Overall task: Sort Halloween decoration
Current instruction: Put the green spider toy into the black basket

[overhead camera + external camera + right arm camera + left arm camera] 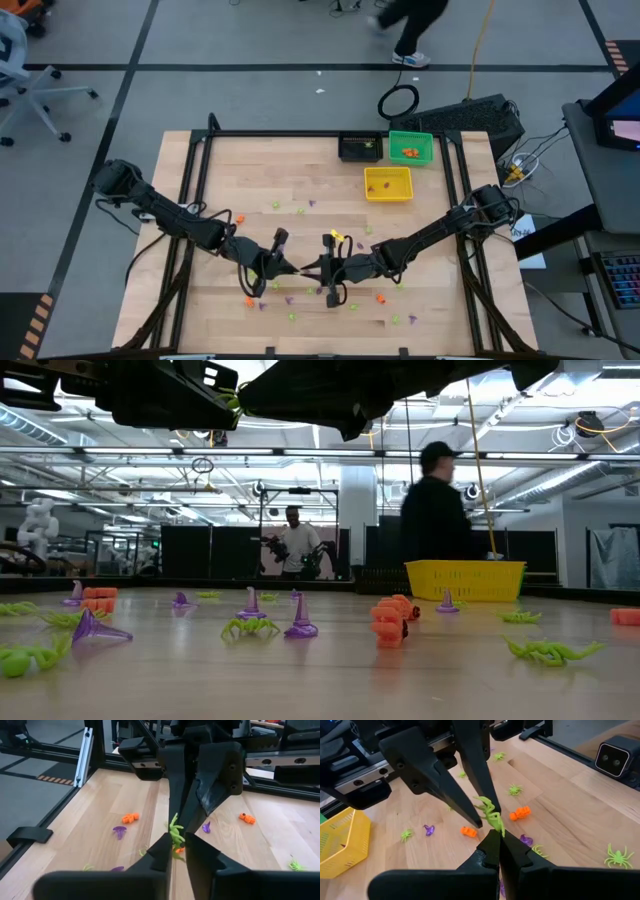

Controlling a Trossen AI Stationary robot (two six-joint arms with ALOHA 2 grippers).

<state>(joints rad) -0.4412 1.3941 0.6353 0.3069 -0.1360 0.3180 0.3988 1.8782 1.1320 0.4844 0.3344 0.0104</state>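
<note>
Left gripper (494, 834) pinching and right gripper (178, 840) closing on green spider (491, 814), mid-air

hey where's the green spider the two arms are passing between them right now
The green spider is off the table, pinched by the left gripper as the right gripper closes on it over the table's front middle, above scattered orange and purple trinkets.

Tiny orange, purple and green trinkets (300, 211) lie scattered over the wooden tabletop.
</note>
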